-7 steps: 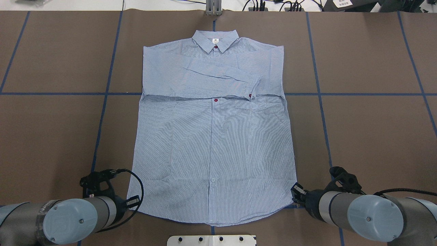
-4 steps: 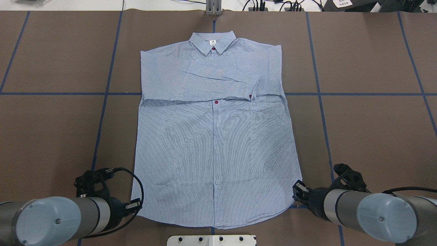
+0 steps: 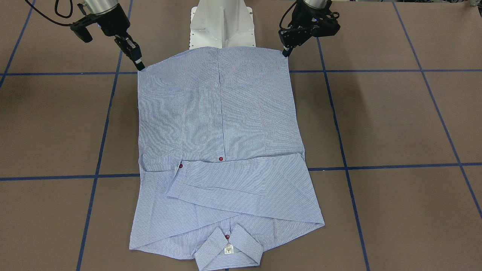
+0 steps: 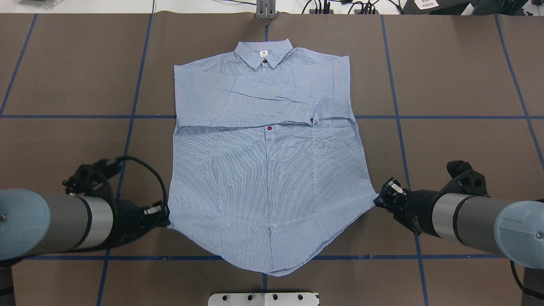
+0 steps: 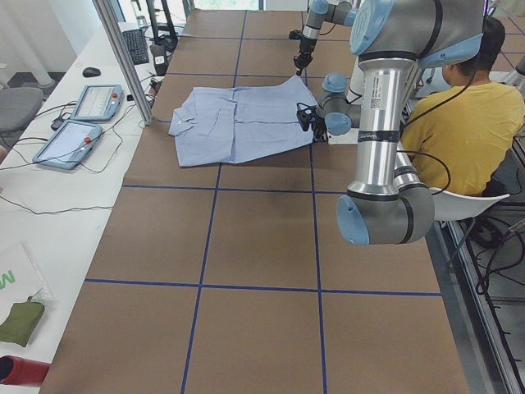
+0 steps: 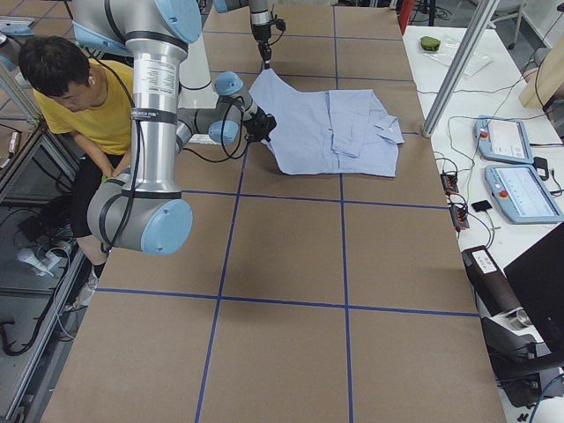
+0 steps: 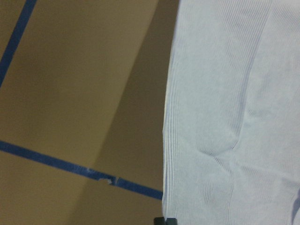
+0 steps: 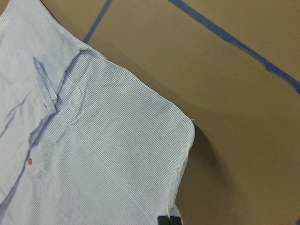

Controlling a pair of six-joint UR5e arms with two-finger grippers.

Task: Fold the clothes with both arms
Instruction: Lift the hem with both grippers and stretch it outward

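The light blue striped shirt (image 4: 263,170) lies front up on the brown table, collar at the far side, with both sleeves folded across the chest. My left gripper (image 4: 165,214) is shut on the hem's left corner. My right gripper (image 4: 378,199) is shut on the hem's right corner. Both corners are raised and drawn toward the collar, so the middle of the hem sags in a curve toward the base. In the front-facing view the left gripper (image 3: 285,52) and right gripper (image 3: 139,67) pinch the same corners. The wrist views show shirt cloth (image 7: 225,117) (image 8: 93,154) running down to the fingertips.
The white pedestal base (image 4: 263,298) stands just behind the hem. Blue tape lines (image 4: 127,140) cross the table. A person in yellow (image 5: 459,123) sits beside the robot. Teach pendants (image 5: 82,123) and a metal post (image 5: 123,57) are at the table's far side.
Both grippers have moved away from the base toward the collar, taking the hem corners with them. The hem now curves more deeply, its middle trailing behind.
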